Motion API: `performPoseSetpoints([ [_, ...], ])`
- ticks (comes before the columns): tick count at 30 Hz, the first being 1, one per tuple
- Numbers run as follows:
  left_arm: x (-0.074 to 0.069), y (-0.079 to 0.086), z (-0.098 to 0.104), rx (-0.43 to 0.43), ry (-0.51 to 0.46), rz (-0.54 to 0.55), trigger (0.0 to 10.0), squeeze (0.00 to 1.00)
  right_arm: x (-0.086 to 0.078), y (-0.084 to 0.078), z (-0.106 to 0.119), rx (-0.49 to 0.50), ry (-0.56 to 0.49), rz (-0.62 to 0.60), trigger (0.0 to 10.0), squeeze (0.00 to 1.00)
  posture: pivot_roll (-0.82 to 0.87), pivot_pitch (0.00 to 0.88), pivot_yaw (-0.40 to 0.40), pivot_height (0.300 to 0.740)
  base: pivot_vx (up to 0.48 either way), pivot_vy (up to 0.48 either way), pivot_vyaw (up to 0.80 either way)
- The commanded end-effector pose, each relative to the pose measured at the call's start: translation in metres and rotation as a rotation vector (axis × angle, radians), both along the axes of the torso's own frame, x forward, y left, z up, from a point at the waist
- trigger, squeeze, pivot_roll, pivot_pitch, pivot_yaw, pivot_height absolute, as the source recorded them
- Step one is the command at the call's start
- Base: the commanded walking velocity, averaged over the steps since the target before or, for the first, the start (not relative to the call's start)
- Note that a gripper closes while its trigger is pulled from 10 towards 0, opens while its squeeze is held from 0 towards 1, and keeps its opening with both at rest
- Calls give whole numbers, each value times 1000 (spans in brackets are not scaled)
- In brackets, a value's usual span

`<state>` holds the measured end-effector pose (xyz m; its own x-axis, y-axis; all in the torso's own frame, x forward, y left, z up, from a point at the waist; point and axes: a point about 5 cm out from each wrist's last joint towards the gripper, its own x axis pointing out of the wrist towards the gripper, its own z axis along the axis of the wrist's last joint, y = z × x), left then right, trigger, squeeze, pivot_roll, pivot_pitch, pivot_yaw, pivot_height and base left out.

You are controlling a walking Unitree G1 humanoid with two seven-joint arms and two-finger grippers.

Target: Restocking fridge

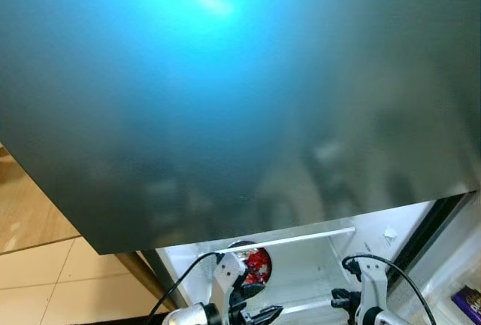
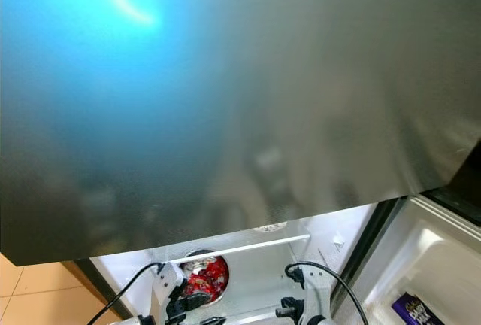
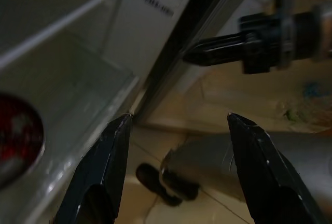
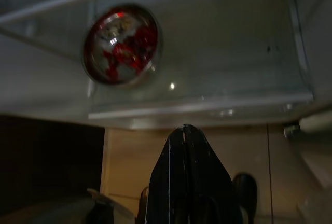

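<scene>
A round red-patterned container sat near the left end of an open fridge shelf. The left gripper hung spread and empty; the right gripper was pinched closed on nothing. The container looked rigid, smooth, probably slippery; grasping across its rim seemed safest.

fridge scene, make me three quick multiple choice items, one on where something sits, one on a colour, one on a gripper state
1. Where is the round bowl?
A. on a fridge shelf
B. on the floor
C. in the right gripper

2. What colour shows inside the bowl?
A. green
B. red
C. blue

3. How are the left gripper fingers?
A. shut on the bowl
B. shut on nothing
C. spread apart, holding nothing

Answers: 1 A, it rests behind the shelf's front edge. 2 B, red contents show under its top. 3 C, floor shows between the two tips, while the right gripper is closed.
</scene>
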<state>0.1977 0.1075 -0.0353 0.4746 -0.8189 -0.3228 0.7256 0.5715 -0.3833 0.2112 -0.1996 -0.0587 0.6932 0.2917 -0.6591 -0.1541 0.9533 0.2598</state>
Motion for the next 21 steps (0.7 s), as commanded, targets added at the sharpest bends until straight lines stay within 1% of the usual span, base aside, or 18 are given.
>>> performPoseSetpoints([
  [1, -8, 16, -10, 48, 52, 49, 10000, 0, -8, -1, -6, -7, 43, -5, 10000, 0, -81, 0, 39, 740, 0, 0, 0],
  [2, -12, 21, -14, 50, 79, 82, 10000, 0, -12, -2, -7, -9, 54, -10, 10000, 0, -81, 0, 39, 740, 0, 0, 0],
  [4, -12, 21, -14, 50, 79, 82, 10000, 0, -12, -2, -7, -9, 54, -10, 10000, 0, -81, 0, 39, 740, 0, 0, 0],
  [6, -21, 33, -22, 53, 139, 175, 10000, 0, -19, -5, -11, -15, 82, -34, 10000, 0, -80, 0, 42, 740, 0, 0, 0],
  [8, -21, 33, -22, 53, 139, 175, 10000, 0, -19, -5, -11, -15, 82, -34, 10000, 0, -80, 0, 42, 740, 0, 0, 0],
  [10, -30, 46, -30, 54, 211, 290, 10000, 0, -28, -9, -16, -45, 116, -67, 10000, 0, -79, 0, 40, 740, 0, 0, 0],
  [11, -30, 46, -30, 54, 211, 290, 10000, 0, -28, -9, -16, -45, 116, -67, 10000, 0, -79, 0, 40, 740, 0, 0, 0],
  [12, -35, 52, -34, 51, 252, 351, 10000, 0, -32, -11, -18, -58, 131, -77, 10000, 0, -79, 0, 40, 740, 0, 0, 0],
  [13, -39, 55, -37, 49, 277, 387, 10000, 0, -35, -12, -19, -66, 140, -82, 10000, 0, -79, 0, 40, 740, 0, 0, 0],
  [14, -39, 55, -37, 49, 277, 387, 10000, 0, -35, -12, -19, -66, 140, -82, 10000, 0, -79, 0, 40, 740, 0, 0, 0],
  [18, -63, 70, -51, 59, 413, 558, 10000, 0, -50, -17, -26, -99, 190, -104, 10000, 0, -79, 0, 40, 740, 0, 0, 0],
  [19, -63, 70, -51, 59, 413, 558, 10000, 0, -50, -17, -26, -99, 190, -104, 10000, 0, -79, 0, 40, 740, 0, 0, 0],
  [20, -77, 76, -58, 68, 489, 651, 10000, 0, -56, -20, -28, -120, 212, -122, 10000, 0, -84, 0, 44, 740, 0, 0, 0],
  [21, -77, 76, -58, 68, 489, 651, 10000, 0, -56, -20, -28, -120, 212, -122, 10000, 0, -84, 0, 44, 740, 0, 0, 0],
])
